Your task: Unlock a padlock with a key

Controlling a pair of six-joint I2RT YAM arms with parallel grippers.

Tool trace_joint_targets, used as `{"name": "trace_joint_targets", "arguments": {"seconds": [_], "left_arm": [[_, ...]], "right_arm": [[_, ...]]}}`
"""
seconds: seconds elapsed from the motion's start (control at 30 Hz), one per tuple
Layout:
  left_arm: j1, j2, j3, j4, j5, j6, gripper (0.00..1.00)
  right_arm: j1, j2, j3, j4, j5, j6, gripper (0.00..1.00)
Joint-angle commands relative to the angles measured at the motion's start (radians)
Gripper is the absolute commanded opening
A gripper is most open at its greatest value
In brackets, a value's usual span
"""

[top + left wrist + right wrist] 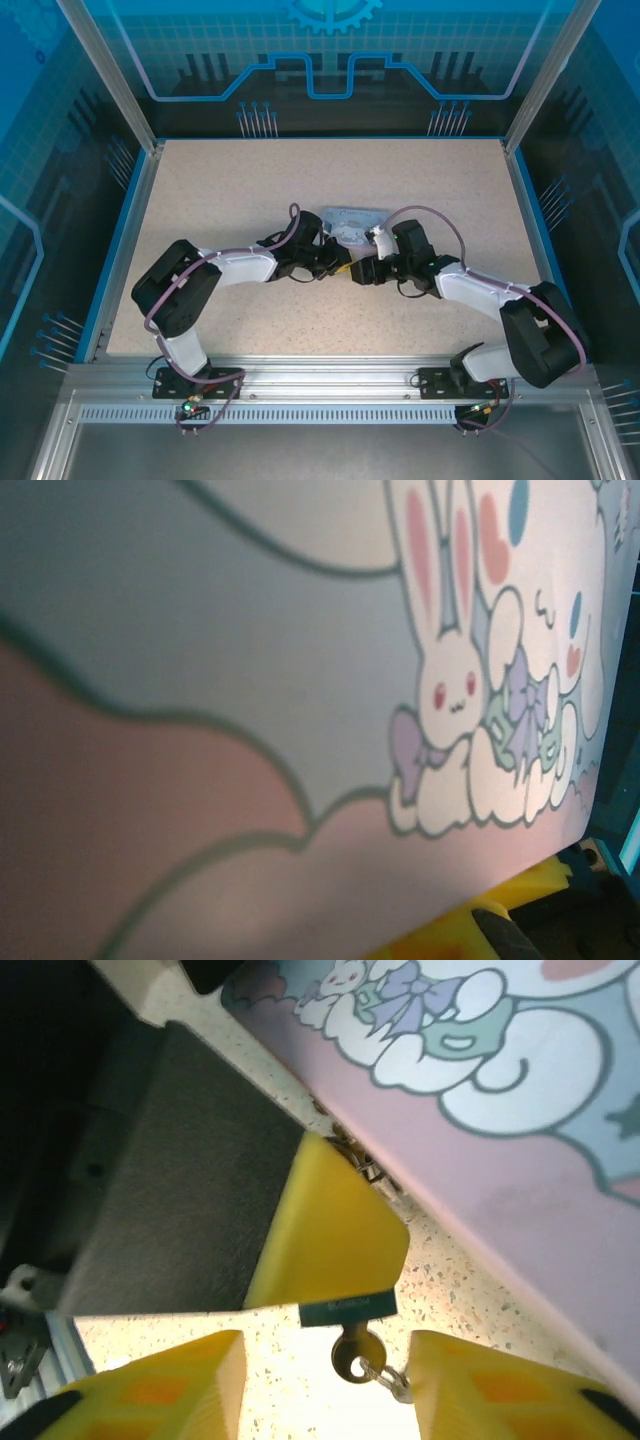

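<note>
1. While I watch the overhead feed, the left arm (215, 270) reaches in from the left across the speckled table (220, 190) toward the middle, with its elbow low by the near edge.
2. I find the left gripper (335, 264) at the table's centre, just on the near side of a pale box (352, 220) printed with a cartoon rabbit. On my left wrist feed that printed face is very close and blurred, and a yellow pad (430, 942) sits at the lower edge.
3. Its jaws are pinched narrow on the padlock (348, 1309). On my right wrist feed I see only a thin bluish edge of it, poking out from under one yellow finger (330, 1230), low over the table and beside the box.
4. The key (352, 1352) sticks out of that bluish edge with its round head toward my right wrist camera, and a small ring (395, 1382) is linked to it.
5. The right gripper (322, 1385) has its jaws apart, one on each side of the key's head. Both stand clear of it, and I see table between each finger and the key.
6. The right arm (500, 300) comes in from the right, so the two grippers meet nose to nose in front of the box.
</note>
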State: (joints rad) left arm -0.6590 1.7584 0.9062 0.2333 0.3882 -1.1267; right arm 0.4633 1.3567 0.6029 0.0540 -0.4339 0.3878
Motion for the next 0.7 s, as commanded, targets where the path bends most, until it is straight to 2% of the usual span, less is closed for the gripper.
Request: {"name": "trace_joint_targets", "arguments": {"seconds": [0.0, 0.2, 0.47, 0.67], "left_arm": [[0.001, 0.018, -0.012, -0.020, 0.012, 0.007, 0.00], [0.000, 0.018, -0.027, -0.039, 0.015, 0.046, 0.00], [-0.031, 0.023, -0.088, -0.007, 0.017, 0.063, 0.00], [-0.069, 0.053, -0.104, 0.006, 0.016, 0.090, 0.00]], "right_arm": [[-0.055, -0.044, -0.035, 0.050, -0.031, 0.048, 0.56], [-0.086, -0.040, -0.050, 0.100, -0.014, 0.124, 0.61], [-0.084, 0.032, -0.067, 0.208, 0.014, 0.244, 0.62], [-0.074, 0.041, -0.073, 0.210, 0.043, 0.267, 0.62]]}}
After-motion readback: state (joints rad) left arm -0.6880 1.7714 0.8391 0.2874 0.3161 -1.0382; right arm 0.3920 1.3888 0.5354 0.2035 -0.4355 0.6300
